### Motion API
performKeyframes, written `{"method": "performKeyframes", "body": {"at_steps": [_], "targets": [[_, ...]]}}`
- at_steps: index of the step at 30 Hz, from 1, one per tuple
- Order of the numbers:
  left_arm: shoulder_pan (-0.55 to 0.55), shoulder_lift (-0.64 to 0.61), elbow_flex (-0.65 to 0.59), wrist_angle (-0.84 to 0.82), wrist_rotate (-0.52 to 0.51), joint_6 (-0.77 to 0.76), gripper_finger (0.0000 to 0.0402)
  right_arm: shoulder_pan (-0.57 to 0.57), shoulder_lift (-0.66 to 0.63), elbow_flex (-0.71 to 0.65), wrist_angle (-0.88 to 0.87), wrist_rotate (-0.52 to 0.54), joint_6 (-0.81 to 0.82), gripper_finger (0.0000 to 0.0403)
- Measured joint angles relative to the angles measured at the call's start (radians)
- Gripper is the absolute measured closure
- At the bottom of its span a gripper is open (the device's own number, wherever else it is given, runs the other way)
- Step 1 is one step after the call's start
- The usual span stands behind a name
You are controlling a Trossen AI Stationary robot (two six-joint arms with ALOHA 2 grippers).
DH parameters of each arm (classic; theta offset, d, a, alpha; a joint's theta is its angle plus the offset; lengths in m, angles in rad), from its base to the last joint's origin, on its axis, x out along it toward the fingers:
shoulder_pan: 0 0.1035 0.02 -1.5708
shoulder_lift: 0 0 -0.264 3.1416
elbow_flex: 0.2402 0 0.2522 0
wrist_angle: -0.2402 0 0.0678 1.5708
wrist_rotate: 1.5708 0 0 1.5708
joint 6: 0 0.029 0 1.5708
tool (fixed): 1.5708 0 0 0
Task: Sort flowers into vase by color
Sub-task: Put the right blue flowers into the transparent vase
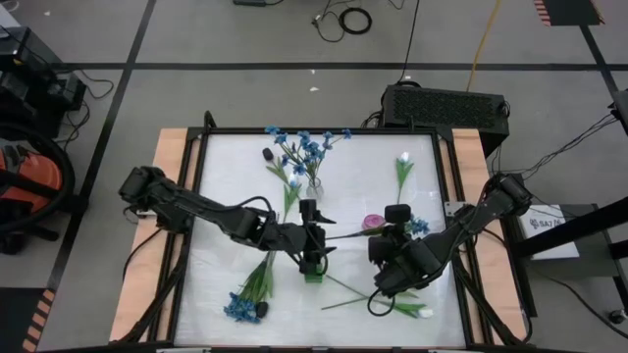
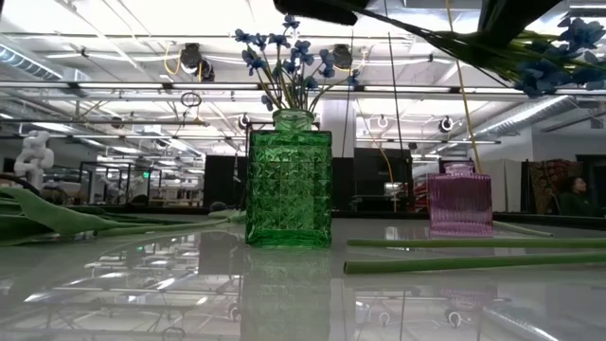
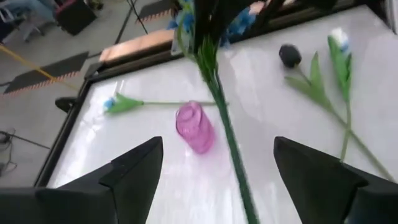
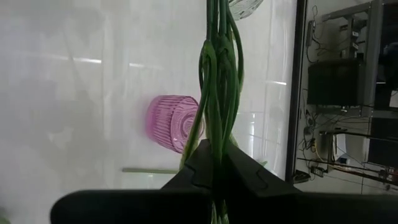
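Note:
My right gripper point(image 1: 392, 235) is shut on a bunch of blue flowers point(image 1: 417, 226) and holds it above the pink vase point(image 1: 374, 224). The bunch's green stems point(image 1: 343, 235) reach toward the table's left. My left gripper point(image 1: 319, 238) is open at mid-table, one finger on each side of those stems point(image 3: 227, 143), apart from them. A green vase point(image 1: 312, 275) stands just near of it. More blue flowers point(image 1: 304, 147) stand in a clear vase point(image 1: 314, 186) at the far side. A dark tulip point(image 1: 267, 154) and a white tulip point(image 1: 404, 162) lie on the table. My right gripper pinches the bunch's several green stems point(image 4: 216, 146) between its two shut fingers, near the blossom end. The bunch is lifted clear of the table and lies roughly level. Its blossoms point(image 2: 559, 57) are toward the table's right and its stems point(image 2: 426, 38) run toward the left.
Another blue bunch point(image 1: 245, 304) lies near the table's near left. A white tulip point(image 1: 417, 312) and loose stems point(image 1: 343, 292) lie at the near right. The pink vase stands upright point(image 2: 459, 201) to the right of the green vase point(image 2: 289, 185).

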Motion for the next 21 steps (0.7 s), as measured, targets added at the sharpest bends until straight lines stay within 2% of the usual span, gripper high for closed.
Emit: {"method": "performKeyframes", "body": {"at_steps": [5, 21], "targets": [[0.011, 0.0, 0.0, 0.001, 0.038, -0.002, 0.0112, -0.005, 0.0, 0.0, 0.022, 0.0, -0.005, 0.0394], [0.025, 0.004, 0.0, -0.017, 0.031, 0.015, 0.0278, -0.008, 0.0, 0.0, 0.037, 0.003, 0.019, 0.0394]]}}
